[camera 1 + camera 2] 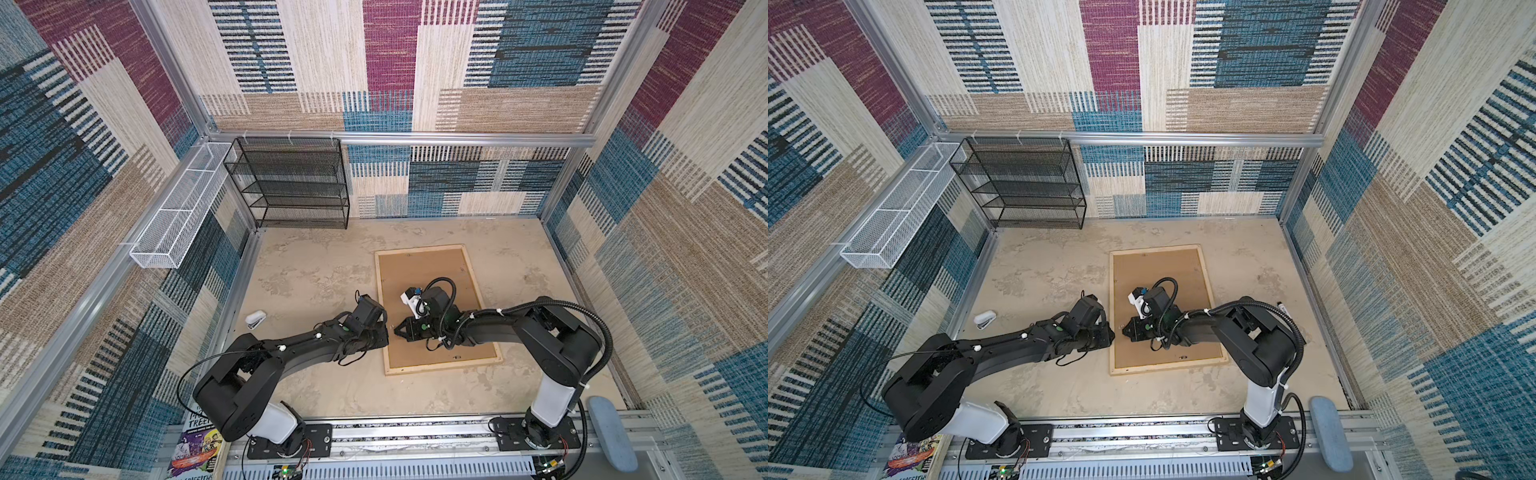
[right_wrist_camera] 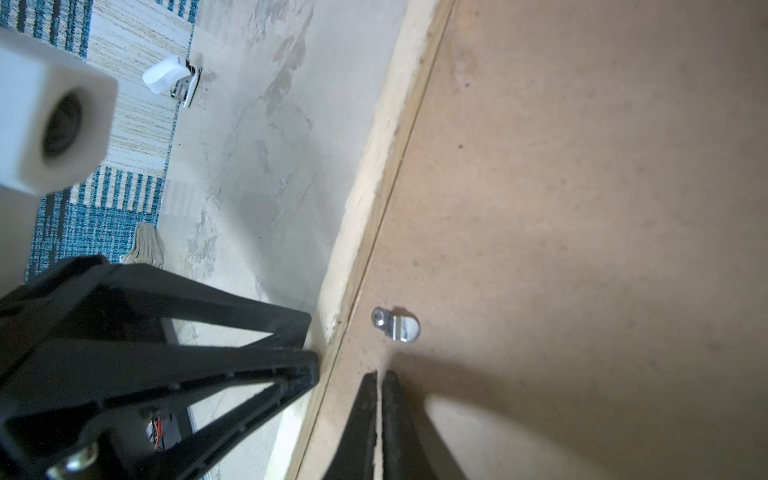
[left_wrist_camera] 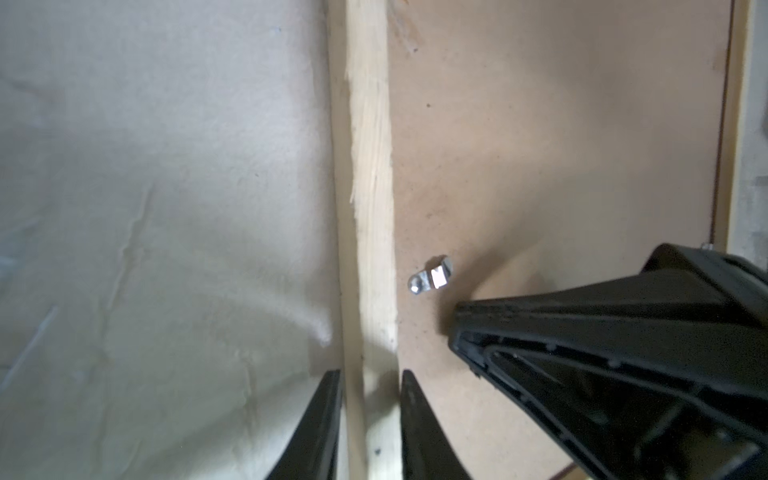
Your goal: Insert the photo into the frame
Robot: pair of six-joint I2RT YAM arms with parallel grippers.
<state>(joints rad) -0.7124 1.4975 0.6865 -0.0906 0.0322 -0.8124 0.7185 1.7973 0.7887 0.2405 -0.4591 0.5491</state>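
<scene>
Your frame lies flat, back side up, on the table, near the middle in both top views. The brown backing board fills its opening, so you can't see the photo (no view shows it).

The left gripper is at the frame's 8 o'clock, on the long rail. In the left wrist view its fingers are set narrow, one on each side of the pale wood strip and still closing, so it's not clamped on the frame yet.

The right gripper faces it from the 3 o'clock side, with its tips over the backing board. Its fingers are pressed together and hold nothing. Can't tell if they touch the board.

A small metal turn clip sits on the board just beside those tips, near the same rail. A white stapler lies at 9 o'clock from the left gripper, well apart from the frame. A black mesh shelf stands in the table's 11 o'clock corner.
</scene>
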